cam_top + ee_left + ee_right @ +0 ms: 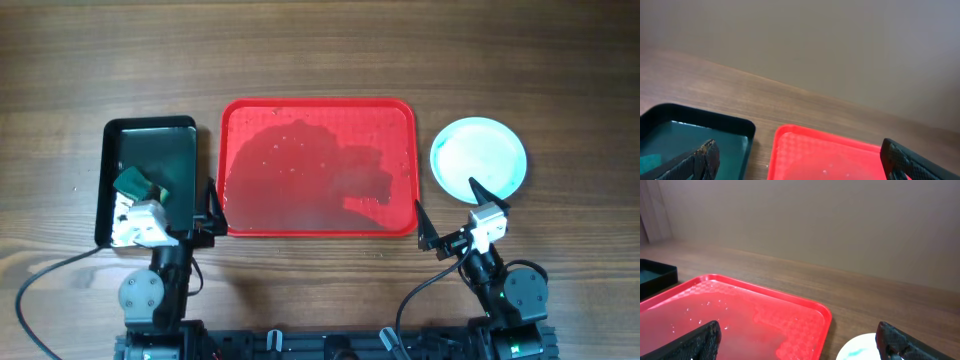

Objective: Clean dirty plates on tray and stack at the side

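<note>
The red tray [318, 165] lies mid-table with no plate on it, only a wet film and droplets. A round pale plate [478, 158] sits on the wood just right of the tray; how many lie stacked there I cannot tell. In the right wrist view the plate [860, 345] shows a faint teal smear. My right gripper [455, 210] stands open and holds nothing, between the tray's near right corner and the plate. My left gripper [200, 215] is open and holds nothing too, straddling the gap between the black tray and the red tray [830, 155].
A narrow black tray [150, 170] lies left of the red one, with a green sponge [135, 183] in it near my left wrist. Its dark wet floor [695, 140] fills the left of the left wrist view. Bare wood surrounds everything.
</note>
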`<move>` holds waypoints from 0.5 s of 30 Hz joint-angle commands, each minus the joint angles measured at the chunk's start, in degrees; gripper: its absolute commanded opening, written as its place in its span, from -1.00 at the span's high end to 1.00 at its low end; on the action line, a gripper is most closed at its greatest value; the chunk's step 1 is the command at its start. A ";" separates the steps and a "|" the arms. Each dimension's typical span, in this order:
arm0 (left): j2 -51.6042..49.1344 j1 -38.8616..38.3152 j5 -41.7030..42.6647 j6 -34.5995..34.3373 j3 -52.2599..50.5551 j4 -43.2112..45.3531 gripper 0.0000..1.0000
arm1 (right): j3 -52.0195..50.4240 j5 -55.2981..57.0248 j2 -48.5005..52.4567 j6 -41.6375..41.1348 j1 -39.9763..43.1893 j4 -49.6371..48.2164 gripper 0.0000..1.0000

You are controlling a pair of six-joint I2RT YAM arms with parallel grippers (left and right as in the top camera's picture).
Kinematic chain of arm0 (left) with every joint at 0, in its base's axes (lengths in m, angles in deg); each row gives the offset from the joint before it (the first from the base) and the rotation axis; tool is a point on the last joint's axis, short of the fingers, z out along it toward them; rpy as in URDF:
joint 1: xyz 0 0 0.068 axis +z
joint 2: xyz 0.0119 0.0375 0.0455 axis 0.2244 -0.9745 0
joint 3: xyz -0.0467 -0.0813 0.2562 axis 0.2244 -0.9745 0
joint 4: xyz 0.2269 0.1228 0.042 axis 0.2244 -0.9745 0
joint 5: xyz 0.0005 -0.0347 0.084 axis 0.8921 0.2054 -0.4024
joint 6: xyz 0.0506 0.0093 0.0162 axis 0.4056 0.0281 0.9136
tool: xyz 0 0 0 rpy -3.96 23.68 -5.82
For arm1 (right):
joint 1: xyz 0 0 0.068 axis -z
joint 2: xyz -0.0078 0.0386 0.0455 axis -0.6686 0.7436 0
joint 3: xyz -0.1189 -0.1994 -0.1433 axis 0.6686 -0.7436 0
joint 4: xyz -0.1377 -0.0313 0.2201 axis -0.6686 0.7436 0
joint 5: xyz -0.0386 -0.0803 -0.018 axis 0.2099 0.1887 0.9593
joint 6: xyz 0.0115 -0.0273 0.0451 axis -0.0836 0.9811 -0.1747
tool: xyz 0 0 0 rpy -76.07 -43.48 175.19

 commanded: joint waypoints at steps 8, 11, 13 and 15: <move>4.92 -0.24 0.17 8.37 -4.92 -2.73 -1.00 | -0.07 0.76 -0.37 -0.63 -0.26 -0.35 -0.99; 4.92 -0.26 0.17 7.96 -4.92 -2.67 -1.00 | -0.07 0.76 -0.37 -0.63 -0.26 -0.35 -1.00; 4.90 -0.26 0.17 7.96 -4.92 -2.67 -1.00 | -0.07 0.76 -0.37 -0.66 -0.26 -0.35 -0.99; 4.81 -0.26 0.17 7.96 -4.90 -2.67 -1.00 | -0.07 0.76 -0.37 -0.63 -0.26 -0.35 -1.00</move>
